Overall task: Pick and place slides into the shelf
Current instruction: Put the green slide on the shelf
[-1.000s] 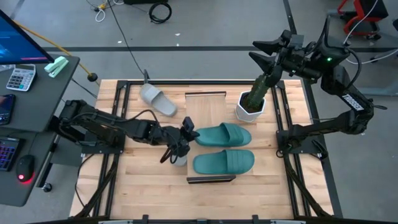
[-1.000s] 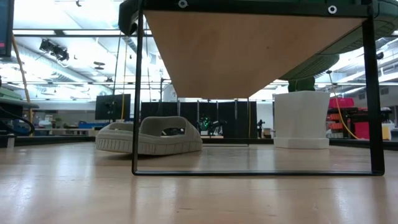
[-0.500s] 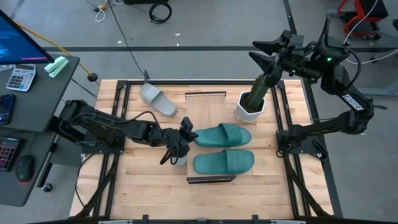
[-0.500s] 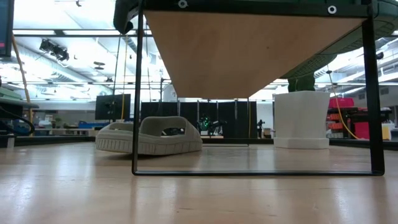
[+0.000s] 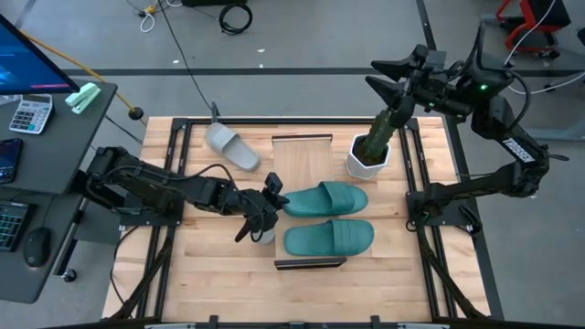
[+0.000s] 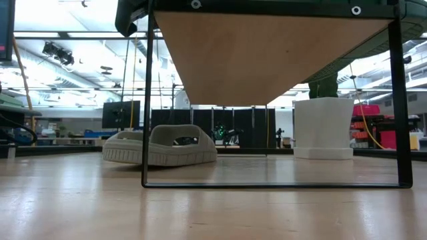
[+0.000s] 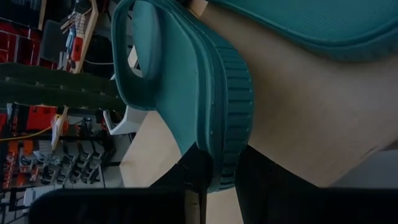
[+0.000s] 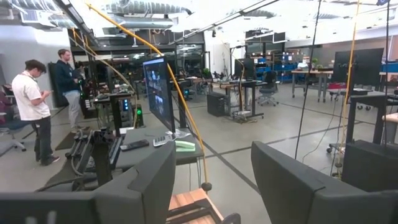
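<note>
High view: two teal slides lie side by side on the shelf (image 5: pixel 294 157), a light plank top with dark end frames. The left gripper (image 5: pixel 268 203) pinches the heel end of the farther teal slide (image 5: pixel 326 196); the nearer teal slide (image 5: pixel 329 238) sits free. One grey slide (image 5: pixel 231 146) waits on the table (image 5: pixel 210 283), far left of the shelf; a fourth is not clearly seen. I judge the task about half done. The right gripper (image 5: pixel 388 75) idles above a potted plant (image 5: pixel 369 155), fingers apart.

Low view: grey slide's ribbed, rubbery sole and broad strap show beneath the shelf.

Left wrist view: teal sole edge is ridged, matte, thick.
</note>
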